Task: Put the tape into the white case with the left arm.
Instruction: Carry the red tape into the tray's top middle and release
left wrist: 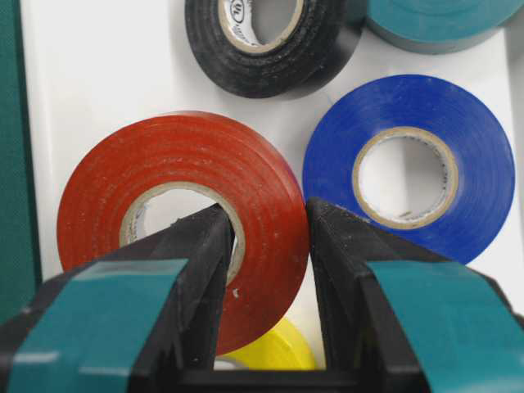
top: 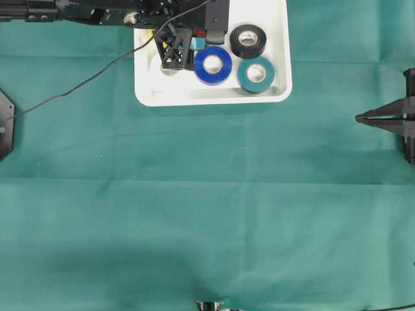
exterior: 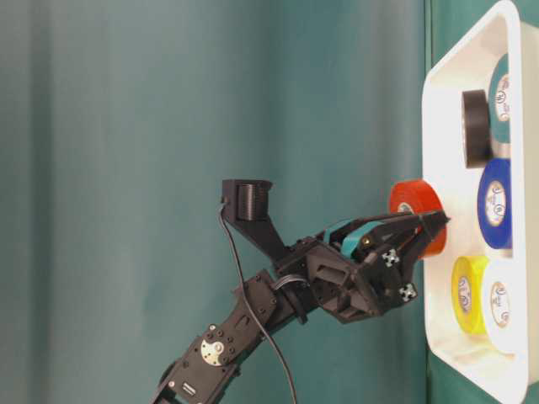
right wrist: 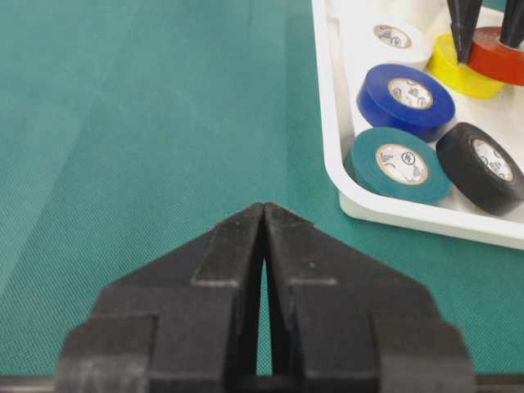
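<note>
My left gripper (left wrist: 267, 209) is shut on a red tape roll (left wrist: 164, 155), with one finger in the core and the other on the outer wall. It holds the roll over the white case (top: 214, 98), about level with the rim (exterior: 438, 84) in the table-level view. The red roll (right wrist: 499, 57) partly overlaps a yellow roll (right wrist: 454, 72); whether they touch is unclear. In the overhead view the left gripper (top: 188, 48) hides most of the red roll. My right gripper (right wrist: 264, 206) is shut and empty over the green cloth, far from the case, at the right edge (top: 358, 118).
In the case lie a blue roll (top: 213, 65), a teal roll (top: 255, 74), a black roll (top: 247, 41), the yellow roll and a white roll (right wrist: 391, 37). A black cable (top: 78, 84) trails across the cloth at the left.
</note>
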Controlling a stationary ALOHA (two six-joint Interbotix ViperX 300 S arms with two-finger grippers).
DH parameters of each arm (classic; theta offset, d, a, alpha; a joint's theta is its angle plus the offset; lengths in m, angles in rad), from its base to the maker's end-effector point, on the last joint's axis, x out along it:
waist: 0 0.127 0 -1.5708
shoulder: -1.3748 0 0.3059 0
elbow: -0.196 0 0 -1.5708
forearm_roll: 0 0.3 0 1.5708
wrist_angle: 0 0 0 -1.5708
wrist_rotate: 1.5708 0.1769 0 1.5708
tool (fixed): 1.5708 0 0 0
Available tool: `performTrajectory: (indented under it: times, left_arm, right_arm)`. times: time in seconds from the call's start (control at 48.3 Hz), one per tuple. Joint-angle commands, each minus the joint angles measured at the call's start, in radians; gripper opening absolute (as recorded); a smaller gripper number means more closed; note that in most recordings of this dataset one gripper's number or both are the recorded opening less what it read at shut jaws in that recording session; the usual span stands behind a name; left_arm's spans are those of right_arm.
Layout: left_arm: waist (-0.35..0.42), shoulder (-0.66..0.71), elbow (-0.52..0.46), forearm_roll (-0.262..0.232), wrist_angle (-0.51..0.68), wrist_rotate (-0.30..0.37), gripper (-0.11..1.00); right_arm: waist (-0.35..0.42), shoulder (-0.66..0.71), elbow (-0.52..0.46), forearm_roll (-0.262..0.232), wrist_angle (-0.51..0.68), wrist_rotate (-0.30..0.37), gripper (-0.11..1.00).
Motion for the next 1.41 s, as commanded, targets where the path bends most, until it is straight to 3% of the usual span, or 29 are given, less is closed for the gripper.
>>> performTrajectory:
  times: [0.0, 0.083, 0.249, 0.352, 0.912, 1.388]
  left_arm:
    - [0.002, -0.017, -0.023, 0.002, -0.021, 0.002, 0.27]
    - [0.002, -0.017, -0.021, 0.0, -0.044, 0.0, 0.3]
    - [0.005, -0.017, -0.02, 0.002, -0.08, 0.003, 0.79]
    - [0.009, -0.017, -0.025, 0.002, -0.083, 0.003, 0.97]
    - [0.005, -0.043, 0.003, -0.002, -0.097, -0.005, 0.98]
    - [-0.135, -0.175, 0.156, -0.005, -0.133, -0.038, 0.98]
  right_arm:
    - [-0.002, 0.014, -0.008, 0.0, -0.011, 0.0, -0.09]
    - [-0.002, 0.014, -0.008, 0.0, -0.011, 0.0, -0.09]
    - [-0.002, 0.014, -0.008, 0.0, -0.009, 0.0, -0.09]
    - [-0.002, 0.014, -0.008, 0.0, -0.011, -0.002, -0.09]
    - [-0.002, 0.014, -0.008, -0.003, -0.009, -0.002, -0.09]
    - [-0.002, 0.014, -0.008, -0.003, -0.011, -0.002, -0.09]
